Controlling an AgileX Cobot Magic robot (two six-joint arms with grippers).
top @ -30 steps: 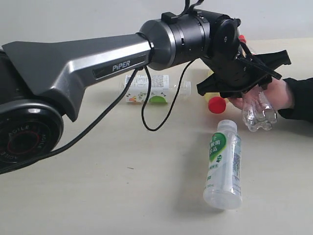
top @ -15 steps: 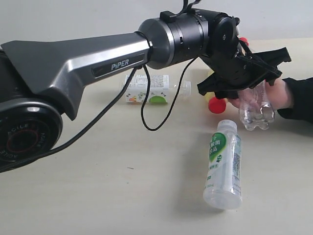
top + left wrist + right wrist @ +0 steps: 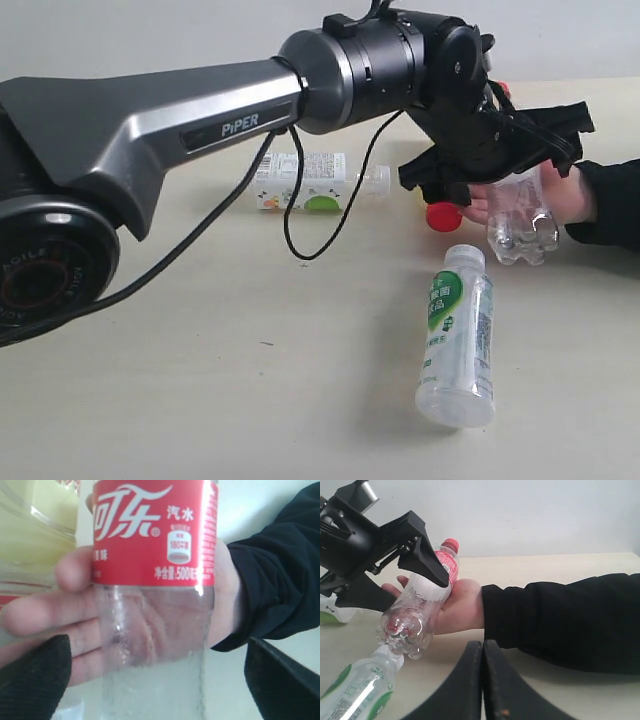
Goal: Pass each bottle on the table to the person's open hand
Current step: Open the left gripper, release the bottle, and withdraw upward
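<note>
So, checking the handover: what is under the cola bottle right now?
The person's open hand lies under the cola bottle; palm and fingers show through the clear plastic. The red label covers part of the hand, and the bottle rests on the palm.

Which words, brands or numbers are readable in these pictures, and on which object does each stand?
"PiPER": on the left arm, grey link.
"可乐", "汽水", "净含量:500": on the cola bottle, red label.
Lettering on the base, and labels of the white-green bottle and small clear bottle: too small to read.
</note>
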